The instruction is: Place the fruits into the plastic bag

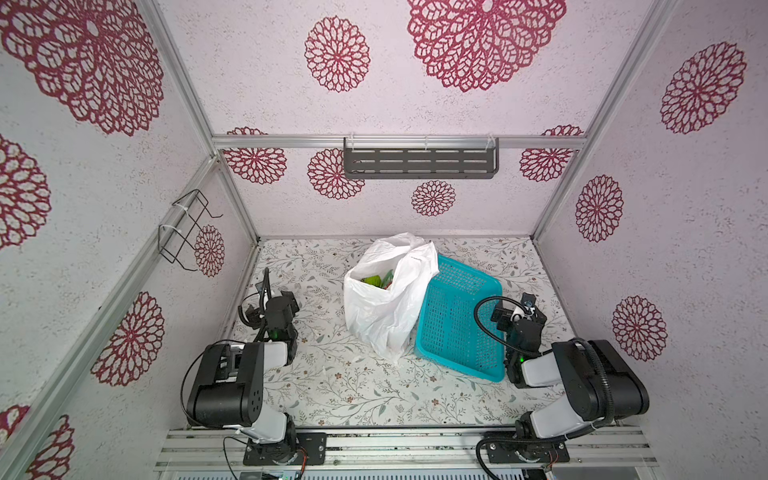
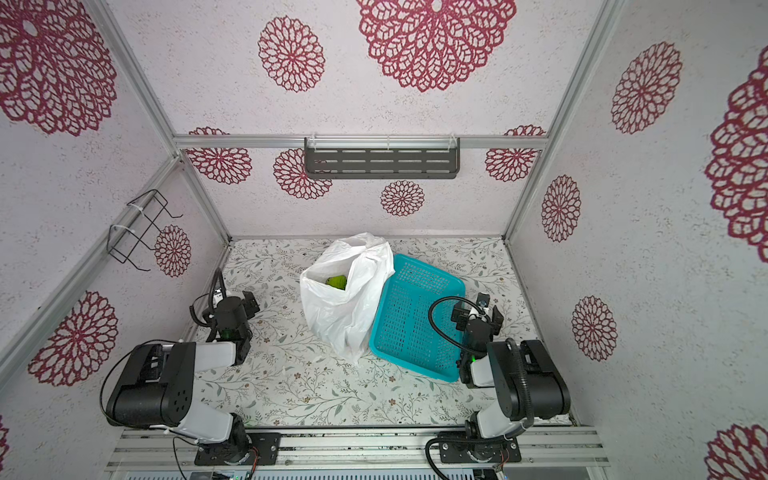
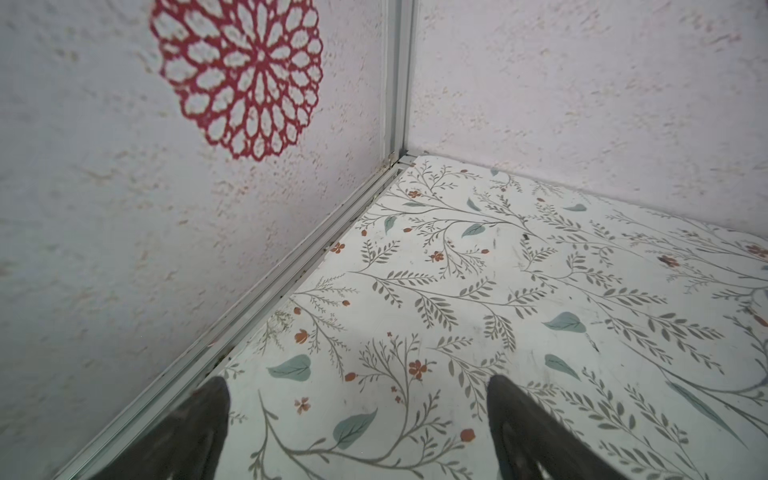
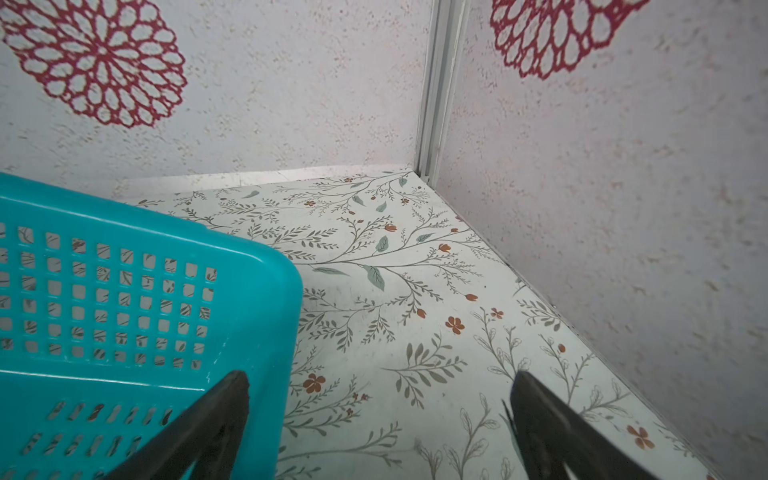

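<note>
Bag (image 1: 382,316) stands open, basket (image 1: 457,328) touching its right side. Left gripper (image 3: 357,379) well left of bag, right gripper (image 4: 380,376) right of bag at basket's right edge, both spread wide, empty. Fruits (image 1: 376,280) inside bag, green ones showing.

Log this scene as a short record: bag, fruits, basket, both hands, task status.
plastic bag: white, standing open mid-table
fruits: green and a bit of red show in the bag's mouth; count cannot be told
basket: teal, right beside the bag; no fruit visible in it
left hand: open, empty, over the table
right hand: open, empty, by the basket's right side
status: no fruit seen outside the bag
</note>
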Available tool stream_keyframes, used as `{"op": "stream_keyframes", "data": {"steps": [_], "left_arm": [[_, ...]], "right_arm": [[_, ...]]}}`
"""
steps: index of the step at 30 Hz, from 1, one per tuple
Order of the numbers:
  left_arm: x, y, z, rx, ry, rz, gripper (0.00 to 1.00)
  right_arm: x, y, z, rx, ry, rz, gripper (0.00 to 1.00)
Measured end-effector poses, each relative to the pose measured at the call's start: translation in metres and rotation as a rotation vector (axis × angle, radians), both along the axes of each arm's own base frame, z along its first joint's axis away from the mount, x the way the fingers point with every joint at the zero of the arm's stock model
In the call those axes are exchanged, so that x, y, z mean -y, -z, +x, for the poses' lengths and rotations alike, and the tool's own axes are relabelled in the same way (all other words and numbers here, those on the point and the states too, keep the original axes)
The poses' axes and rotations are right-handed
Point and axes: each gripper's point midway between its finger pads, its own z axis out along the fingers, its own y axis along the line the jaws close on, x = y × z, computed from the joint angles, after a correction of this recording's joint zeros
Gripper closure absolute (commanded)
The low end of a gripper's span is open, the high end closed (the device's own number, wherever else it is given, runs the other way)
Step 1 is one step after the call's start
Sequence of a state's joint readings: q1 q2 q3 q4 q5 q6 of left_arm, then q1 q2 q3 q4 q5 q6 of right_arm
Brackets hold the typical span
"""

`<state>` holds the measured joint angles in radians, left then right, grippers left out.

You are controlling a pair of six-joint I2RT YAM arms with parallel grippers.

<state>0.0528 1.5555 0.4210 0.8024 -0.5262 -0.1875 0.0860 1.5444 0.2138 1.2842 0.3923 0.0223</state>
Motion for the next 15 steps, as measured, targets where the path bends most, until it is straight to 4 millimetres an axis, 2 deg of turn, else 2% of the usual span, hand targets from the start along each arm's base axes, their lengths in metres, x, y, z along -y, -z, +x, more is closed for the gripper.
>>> {"op": "stream_keyframes", "data": {"steps": [15], "left_arm": [[0.007, -0.011, 0.008, 0.064, 0.059, -0.012, 0.03]], "right_arm": [[-0.001, 0.000, 0.000, -0.003, -0.006, -0.004, 0.01]]}}
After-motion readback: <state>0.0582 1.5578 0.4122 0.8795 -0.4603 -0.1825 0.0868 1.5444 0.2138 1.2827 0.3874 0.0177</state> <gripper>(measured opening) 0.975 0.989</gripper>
